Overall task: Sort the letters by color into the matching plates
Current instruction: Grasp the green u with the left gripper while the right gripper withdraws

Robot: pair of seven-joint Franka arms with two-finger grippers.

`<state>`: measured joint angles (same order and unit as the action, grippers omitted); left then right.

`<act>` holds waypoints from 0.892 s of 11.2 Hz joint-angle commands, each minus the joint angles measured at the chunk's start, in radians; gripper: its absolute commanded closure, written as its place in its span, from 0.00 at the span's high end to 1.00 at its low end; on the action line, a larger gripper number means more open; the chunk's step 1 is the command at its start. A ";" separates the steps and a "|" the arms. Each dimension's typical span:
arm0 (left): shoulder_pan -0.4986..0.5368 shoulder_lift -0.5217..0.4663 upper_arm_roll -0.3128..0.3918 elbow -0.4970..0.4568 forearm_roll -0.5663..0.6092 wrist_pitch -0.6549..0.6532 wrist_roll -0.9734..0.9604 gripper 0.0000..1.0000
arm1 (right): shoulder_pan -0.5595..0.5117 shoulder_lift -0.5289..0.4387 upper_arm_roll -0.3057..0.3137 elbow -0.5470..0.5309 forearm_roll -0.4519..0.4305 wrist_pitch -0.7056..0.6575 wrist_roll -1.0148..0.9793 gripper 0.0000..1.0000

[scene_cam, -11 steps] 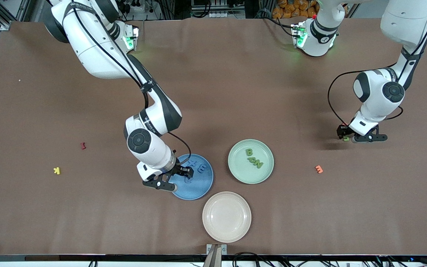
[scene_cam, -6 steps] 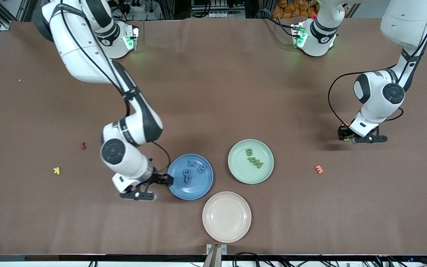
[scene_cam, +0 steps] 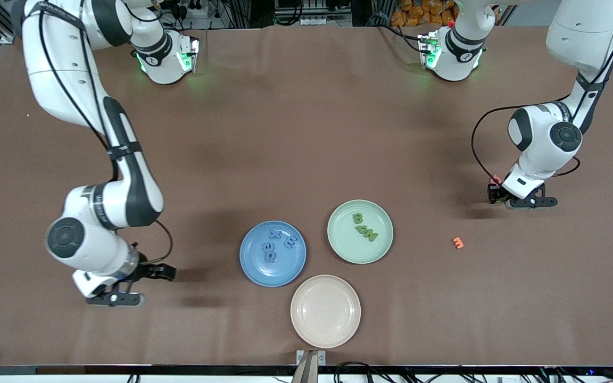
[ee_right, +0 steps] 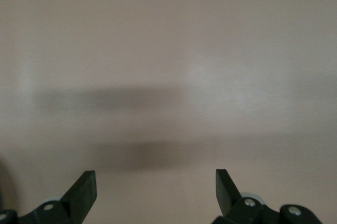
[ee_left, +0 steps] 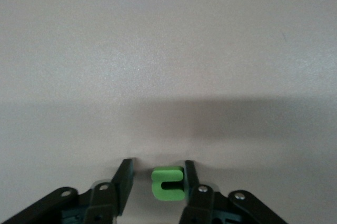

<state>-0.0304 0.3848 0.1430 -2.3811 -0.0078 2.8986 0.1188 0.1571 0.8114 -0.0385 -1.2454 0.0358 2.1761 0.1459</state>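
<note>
The left pincer (ee_left: 158, 163) sits low on the bench (scene_cam: 306, 133) at the left arm's end, mid-height in the front view. It is narrow but not yet closed around the last green letter (ee_left: 168, 184). One finger (ee_left: 188, 174) touches the letter and the other stands just apart. I judge it best to close gently and evenly so the foam does not tip or slide, then lift straight up.

The letter lies flat, its notch facing the touching finger. It is nearly square, with no clear long axis.

The right pincer (scene_cam: 167, 273) hangs wide and empty in the lower part of the frame, beside the blue plate (scene_cam: 248, 266).
</note>
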 commanded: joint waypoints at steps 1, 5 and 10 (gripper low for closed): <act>0.000 0.026 -0.003 0.026 -0.035 0.002 0.039 0.33 | -0.074 -0.084 -0.017 -0.014 -0.013 -0.077 -0.124 1.00; -0.002 0.028 -0.017 0.028 -0.037 0.002 0.039 0.24 | -0.142 -0.233 -0.026 -0.023 -0.014 -0.229 -0.176 1.00; -0.003 0.014 -0.063 0.028 -0.092 -0.005 0.035 0.05 | -0.151 -0.446 -0.038 -0.051 -0.063 -0.491 -0.178 1.00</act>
<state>-0.0321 0.3894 0.1222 -2.3672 -0.0175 2.8975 0.1208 0.0071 0.4748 -0.0866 -1.2386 0.0302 1.7876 -0.0273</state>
